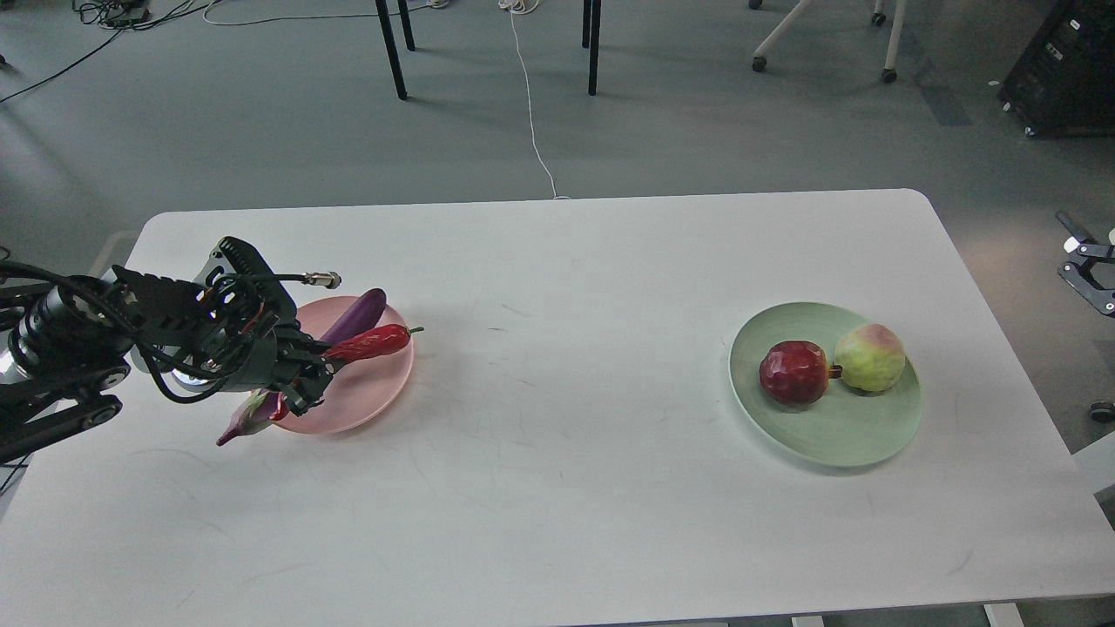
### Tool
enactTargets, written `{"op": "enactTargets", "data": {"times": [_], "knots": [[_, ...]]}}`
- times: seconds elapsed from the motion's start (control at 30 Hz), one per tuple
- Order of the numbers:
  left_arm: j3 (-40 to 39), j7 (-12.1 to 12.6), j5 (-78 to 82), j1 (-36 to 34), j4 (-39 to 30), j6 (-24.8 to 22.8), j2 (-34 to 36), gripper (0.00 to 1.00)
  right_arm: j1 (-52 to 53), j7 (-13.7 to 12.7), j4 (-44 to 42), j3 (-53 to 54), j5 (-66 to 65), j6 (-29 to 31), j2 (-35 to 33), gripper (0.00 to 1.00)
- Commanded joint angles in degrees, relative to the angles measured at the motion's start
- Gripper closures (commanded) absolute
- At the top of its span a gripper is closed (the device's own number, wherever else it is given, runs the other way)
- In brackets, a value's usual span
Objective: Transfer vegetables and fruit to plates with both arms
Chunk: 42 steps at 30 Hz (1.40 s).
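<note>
My left gripper (307,373) is shut on the red chili pepper (370,342) and holds it over the pale pink plate (376,387) at the table's left. The purple eggplant (353,317) lies across that plate, its pale calyx tip (244,421) overhanging the near-left rim. At the right, the mint green plate (841,431) holds the dark red pomegranate-like ball (791,372) and the yellow-green fruit (868,357), side by side. My right gripper (1080,266) shows only partly at the right edge, off the table.
The white table (566,488) fills the view. Beyond its far edge are grey floor, black table legs (391,50), a white cable (531,113) and chair casters. A dark cabinet (1063,70) stands at the far right.
</note>
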Motion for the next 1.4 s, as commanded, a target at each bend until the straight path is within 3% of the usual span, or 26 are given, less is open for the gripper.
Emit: {"op": "enactTargets", "data": {"times": [0.0,0.13,0.3,0.43,0.5,0.57,0.63,0.97,1.37], "knots": [[0.06,0.22,0.05,0.24,0.16,-0.06,-0.25,0.76,0.09,0.0,0.0,0.18,0.0,0.0,-0.07,0.01],[0.06,0.67,-0.04,0.76,0.33,-0.15,-0.42,0.67,0.09,0.0,0.09,0.53,0.0,0.0,-0.07,0.01],[-0.12,0.75,-0.3,1.47,0.69,-0.15,-0.6,0.44,0.18,0.0,-0.09,1.41,0.0,0.0,-0.07,0.01],[-1.17,0.58,-0.74,1.12,0.69,0.03,-0.6,0.36,0.27,0.0,-0.09,2.03,0.0,0.0,-0.07,0.01],[-3.97,0.49,-2.05,0.94,0.69,0.2,-0.69,0.29,0.35,0.0,-0.26,2.38,0.0,0.0,-0.07,0.01],[-8.36,0.4,-5.82,1.12,0.77,0.64,-1.04,0.14,0.62,0.0,-0.79,2.82,0.0,0.0,0.11,0.01],[-12.84,0.58,-12.31,1.03,2.08,0.64,-2.35,0.07,1.14,0.0,-1.93,3.78,-0.09,0.0,0.46,0.01],[-24.45,0.14,-49.57,0.5,17.28,0.38,-9.56,0.02,4.57,0.0,-5.79,4.49,0.0,0.0,2.38,0.01],[-33.25,-0.65,-99.93,1.11,37.5,1.08,-20.54,0.02,16.79,0.0,-23.27,4.66,0.0,0.0,21.63,0.01]]}}
